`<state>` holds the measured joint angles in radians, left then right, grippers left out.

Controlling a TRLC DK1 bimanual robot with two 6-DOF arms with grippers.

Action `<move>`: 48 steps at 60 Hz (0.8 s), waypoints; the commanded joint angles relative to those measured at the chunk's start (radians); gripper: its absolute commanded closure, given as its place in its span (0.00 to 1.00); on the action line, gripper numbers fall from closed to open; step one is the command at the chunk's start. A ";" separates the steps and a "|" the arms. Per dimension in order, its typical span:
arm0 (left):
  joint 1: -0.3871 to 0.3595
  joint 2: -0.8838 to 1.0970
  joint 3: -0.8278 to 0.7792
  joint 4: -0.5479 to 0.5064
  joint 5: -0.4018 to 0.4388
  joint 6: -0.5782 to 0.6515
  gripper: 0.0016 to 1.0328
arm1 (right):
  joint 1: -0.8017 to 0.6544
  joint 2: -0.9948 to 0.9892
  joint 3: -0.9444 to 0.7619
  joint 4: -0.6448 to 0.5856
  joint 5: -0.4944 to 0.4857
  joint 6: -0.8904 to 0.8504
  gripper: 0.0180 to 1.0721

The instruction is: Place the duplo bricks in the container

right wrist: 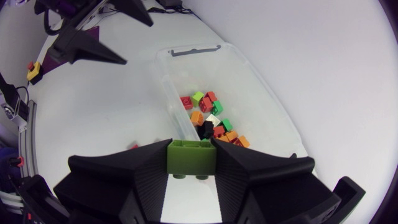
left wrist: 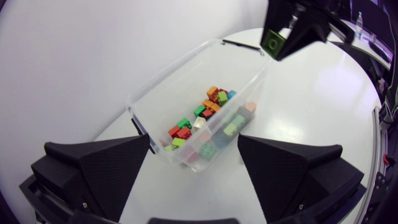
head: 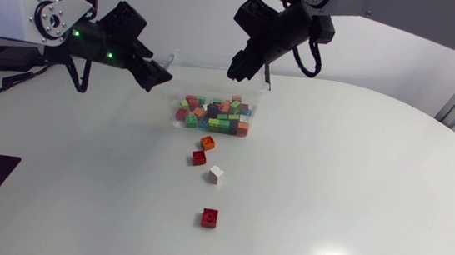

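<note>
Green duplo brick (right wrist: 191, 160), likely light, rigid and slick, sits clamped across its flat sides in the right tool (right wrist: 191, 155); the left tool (left wrist: 194, 142) stands apart.

Bricks (head: 216, 115) in container (head: 202, 83), 4 loose bricks (head: 215, 174) in front, right tool (head: 238, 71) w/ brick (right wrist: 191, 160) above

the white desk (head: 355, 198) carries a clear container (head: 182, 90). 4 loose bricks lie on the desk, strung out from the container's near wall: an orange brick (head: 208, 142) just beside it, a red brick (head: 199, 157) next, then a white brick (head: 215, 174), and a second red brick (head: 209, 218) farthest, well apart.
</note>
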<state>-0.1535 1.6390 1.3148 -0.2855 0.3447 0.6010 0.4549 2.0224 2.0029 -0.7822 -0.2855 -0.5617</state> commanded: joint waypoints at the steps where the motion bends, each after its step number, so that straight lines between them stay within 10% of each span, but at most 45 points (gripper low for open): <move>1: -0.004 -0.025 -0.089 0.000 0.020 0.071 0.04 | -0.012 0.055 0.056 0.012 -0.004 0.040 0.76; 48: -0.149 0.191 -0.241 0.049 0.004 0.200 0.04 | -0.062 0.208 0.197 0.235 -0.015 0.190 0.76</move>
<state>-0.2859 1.7870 1.0924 -0.2520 0.3580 0.7868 0.3962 2.1983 2.1742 -0.5812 -0.2905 -0.4091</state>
